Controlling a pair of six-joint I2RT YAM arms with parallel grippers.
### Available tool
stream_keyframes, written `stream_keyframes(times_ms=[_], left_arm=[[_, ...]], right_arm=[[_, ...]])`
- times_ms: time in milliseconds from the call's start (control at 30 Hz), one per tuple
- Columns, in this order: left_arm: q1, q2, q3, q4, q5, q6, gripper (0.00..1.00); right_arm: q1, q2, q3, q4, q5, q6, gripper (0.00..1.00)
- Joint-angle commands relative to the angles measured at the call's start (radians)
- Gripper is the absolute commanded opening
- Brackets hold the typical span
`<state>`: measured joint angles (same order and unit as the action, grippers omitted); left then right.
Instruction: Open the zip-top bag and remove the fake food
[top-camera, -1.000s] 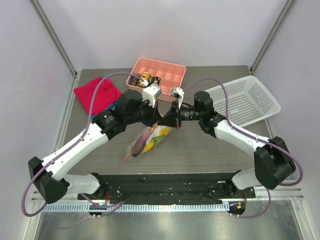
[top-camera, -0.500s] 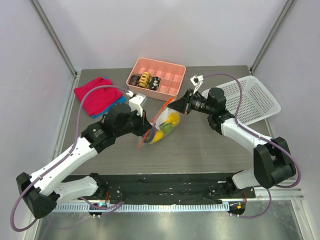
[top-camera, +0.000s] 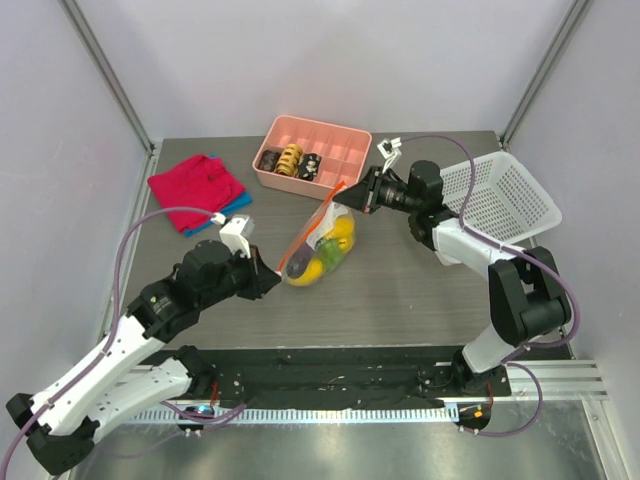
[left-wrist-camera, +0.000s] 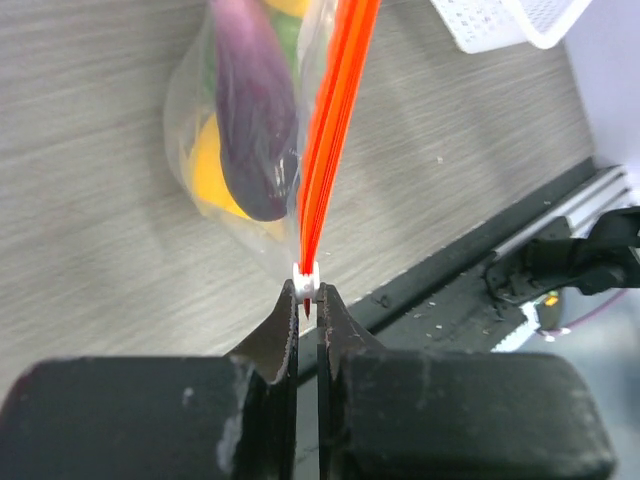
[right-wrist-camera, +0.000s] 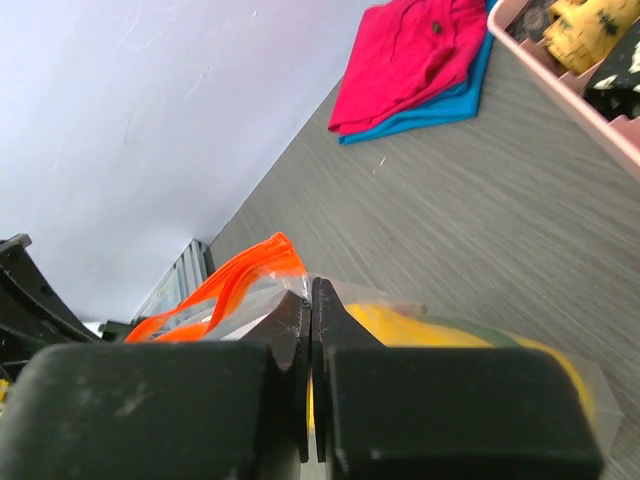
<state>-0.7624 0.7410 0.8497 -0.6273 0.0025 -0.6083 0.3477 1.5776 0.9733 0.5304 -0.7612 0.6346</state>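
Observation:
The zip-top bag (top-camera: 322, 252) hangs above the table, stretched between both grippers, its orange-red strip (top-camera: 308, 230) taut. My left gripper (top-camera: 272, 275) is shut on the white slider (left-wrist-camera: 306, 281) at the strip's near end (left-wrist-camera: 335, 130). My right gripper (top-camera: 352, 196) is shut on the clear plastic at the strip's far corner (right-wrist-camera: 290, 262). The fake food is inside: a purple eggplant (left-wrist-camera: 250, 120), yellow pieces (left-wrist-camera: 208, 170) (right-wrist-camera: 430, 330) and something green (top-camera: 328, 247).
A pink compartment tray (top-camera: 340, 150) with rolled-up patterned socks (top-camera: 290, 160) stands at the back. A red cloth (top-camera: 195, 188) on a blue one lies back left. A white mesh basket (top-camera: 510, 200) sits at the right. A black rail (top-camera: 330, 365) runs along the near edge.
My left gripper has drawn back toward the near left with the slider. My right gripper has moved right and back with its corner. The bag now stretches between them.

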Motion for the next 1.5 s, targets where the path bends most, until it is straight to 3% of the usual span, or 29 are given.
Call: stream_keyframes(times_ms=[0,67,100,133,200,233,300,500,600,800,1167,1467], left_arm=[[0.000,-0.066,-0.061,-0.066,0.094,-0.073,0.00],[0.000,-0.087,-0.072,-0.060,0.111,-0.058,0.01],[0.000,-0.092,-0.058,-0.060,0.113,-0.050,0.06],[0.000,-0.089,-0.043,-0.058,0.106,-0.042,0.25],[0.000,-0.072,0.042,-0.055,0.059,-0.006,0.44],[0.002,-0.054,0.075,-0.055,0.041,0.011,0.59],[0.000,0.033,0.187,-0.052,0.005,0.079,0.69],[0.002,0.325,0.423,-0.074,-0.151,0.209,0.66],[0.009,0.438,0.512,-0.060,-0.179,0.292,0.59],[0.069,0.610,0.663,-0.106,-0.072,0.421,0.46],[0.101,0.698,0.661,-0.086,-0.033,0.427,0.39],[0.110,0.725,0.627,-0.071,-0.038,0.410,0.43]], right_arm=[[-0.021,0.028,0.079,0.088,0.011,0.004,0.01],[-0.021,0.039,0.085,0.101,-0.006,0.002,0.01],[-0.019,0.041,0.088,0.112,-0.024,0.000,0.01],[-0.019,0.041,0.085,0.118,-0.053,-0.007,0.01],[-0.018,0.041,0.087,0.114,-0.079,-0.019,0.01],[-0.015,0.041,0.085,0.115,-0.096,-0.022,0.01],[-0.006,0.039,0.090,0.091,-0.102,-0.045,0.01],[0.023,0.038,0.099,0.046,-0.133,-0.091,0.01],[0.024,0.035,0.099,0.043,-0.150,-0.096,0.01],[0.027,0.027,0.102,0.025,-0.165,-0.110,0.01],[0.030,0.025,0.099,0.040,-0.179,-0.099,0.01],[0.034,0.019,0.096,0.052,-0.187,-0.092,0.01]])
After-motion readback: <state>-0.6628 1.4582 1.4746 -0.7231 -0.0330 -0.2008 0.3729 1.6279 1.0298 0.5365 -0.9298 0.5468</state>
